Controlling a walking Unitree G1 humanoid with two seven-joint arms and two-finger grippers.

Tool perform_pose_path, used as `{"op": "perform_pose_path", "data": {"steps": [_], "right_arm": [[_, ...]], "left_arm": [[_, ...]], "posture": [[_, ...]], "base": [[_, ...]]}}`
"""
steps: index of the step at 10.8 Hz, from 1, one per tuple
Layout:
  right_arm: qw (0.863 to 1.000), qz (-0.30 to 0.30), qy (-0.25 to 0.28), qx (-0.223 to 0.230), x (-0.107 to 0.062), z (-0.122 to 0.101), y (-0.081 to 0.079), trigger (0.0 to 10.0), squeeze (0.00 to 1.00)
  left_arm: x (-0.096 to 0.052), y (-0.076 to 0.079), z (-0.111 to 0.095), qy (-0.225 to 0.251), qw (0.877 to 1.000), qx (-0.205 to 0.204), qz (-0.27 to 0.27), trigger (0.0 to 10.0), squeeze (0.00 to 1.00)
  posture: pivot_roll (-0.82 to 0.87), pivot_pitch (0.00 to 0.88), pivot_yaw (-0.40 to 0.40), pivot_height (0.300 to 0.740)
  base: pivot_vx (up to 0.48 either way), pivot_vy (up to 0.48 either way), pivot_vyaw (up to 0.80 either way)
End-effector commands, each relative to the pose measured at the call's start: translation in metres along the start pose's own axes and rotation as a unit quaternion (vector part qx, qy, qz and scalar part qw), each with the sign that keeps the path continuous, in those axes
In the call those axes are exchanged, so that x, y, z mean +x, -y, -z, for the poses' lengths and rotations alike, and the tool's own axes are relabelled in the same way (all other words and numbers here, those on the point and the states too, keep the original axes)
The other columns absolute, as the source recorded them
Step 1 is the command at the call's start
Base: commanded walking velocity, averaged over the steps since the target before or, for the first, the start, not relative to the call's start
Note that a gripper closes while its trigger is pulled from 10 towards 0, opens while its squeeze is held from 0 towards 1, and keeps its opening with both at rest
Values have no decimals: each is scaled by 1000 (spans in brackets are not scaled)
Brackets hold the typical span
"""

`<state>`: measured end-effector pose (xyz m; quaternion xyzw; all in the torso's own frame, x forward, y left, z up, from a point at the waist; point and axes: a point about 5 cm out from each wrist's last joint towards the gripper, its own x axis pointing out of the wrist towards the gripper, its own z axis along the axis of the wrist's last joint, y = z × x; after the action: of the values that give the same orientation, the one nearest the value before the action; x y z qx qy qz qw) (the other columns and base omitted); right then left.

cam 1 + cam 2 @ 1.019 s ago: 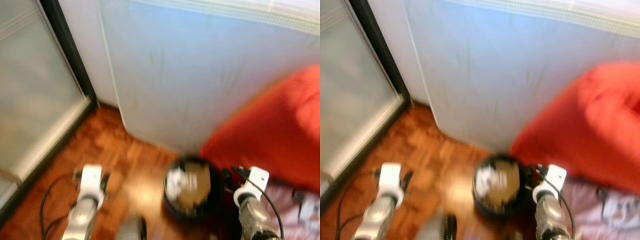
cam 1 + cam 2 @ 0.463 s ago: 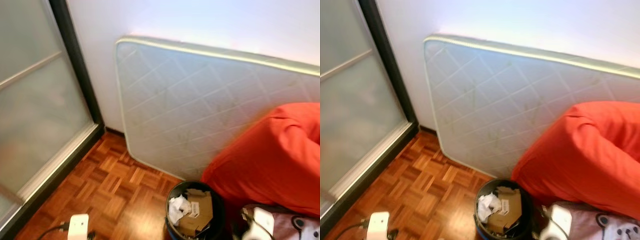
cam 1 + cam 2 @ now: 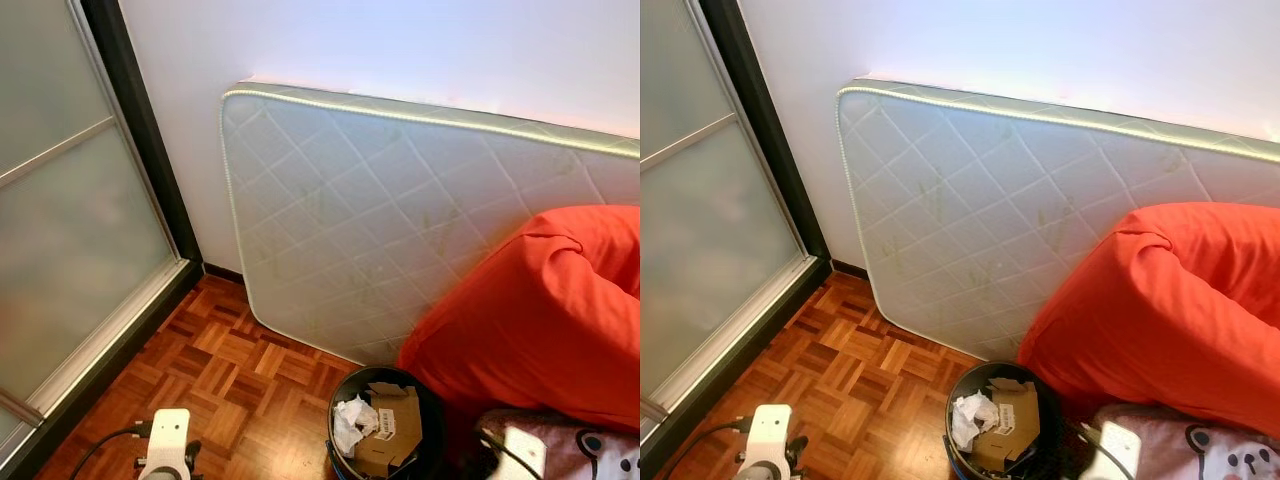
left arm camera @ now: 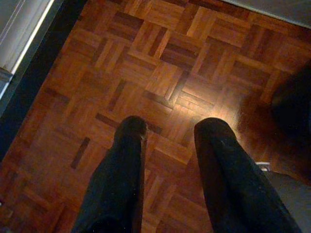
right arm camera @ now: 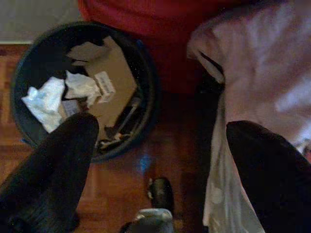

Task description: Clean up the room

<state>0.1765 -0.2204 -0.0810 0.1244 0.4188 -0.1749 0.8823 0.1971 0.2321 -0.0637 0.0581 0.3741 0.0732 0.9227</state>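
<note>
Nearest, the left gripper point(image 4: 167, 131) hangs over bare parquet floor point(image 4: 146, 58), its two fingers parted and empty. To the right, the right gripper point(image 5: 160, 141) is spread wide with nothing held, above the gap between a black trash bin point(image 3: 385, 430) and pale pink printed fabric point(image 5: 262, 68). Crumpled white paper point(image 5: 46, 99) and brown cardboard point(image 3: 392, 432) fill the bin. Just behind it sits a red beanbag point(image 3: 540, 310). Farther back, a quilted white mattress point(image 3: 370, 220) leans on the wall, a frosted sliding door point(image 3: 70, 200) at far left.

Glossy wood parquet floor point(image 3: 250, 380), quilted cloth mattress point(image 3: 380, 230), frosted glass door point(image 3: 70, 220).
</note>
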Motion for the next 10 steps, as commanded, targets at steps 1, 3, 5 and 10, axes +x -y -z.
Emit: {"op": "perform_pose_path", "data": {"steps": [1, 3, 5, 10], "right_arm": [[1000, -8, 11, 0, 1, -7, -5, 10000, 0], [1000, -15, 10, -8, 2, -7, -9, 10000, 0], [1000, -16, 5, -6, 1, -2, -9, 10000, 0], [1000, -18, -1, -8, 1, 0, -12, 10000, 0]], "left_arm": [[-2, 3, 9, -17, 1000, 0, 7, 10000, 0], [-3, 4, 10, -19, 1000, -3, 6, 10000, 0], [-3, 4, 12, -21, 1000, -7, 2, 10000, 0], [-3, 3, 13, -23, 1000, -6, 2, 10000, 0]], "posture": [[140, 0, -2, 740], [153, 0, -5, 740], [155, 0, -7, 740], [156, 0, -4, 740]], "base": [[0, 0, 0], [0, 0, 0], [0, 0, 0], [0, 218, 0]]}}
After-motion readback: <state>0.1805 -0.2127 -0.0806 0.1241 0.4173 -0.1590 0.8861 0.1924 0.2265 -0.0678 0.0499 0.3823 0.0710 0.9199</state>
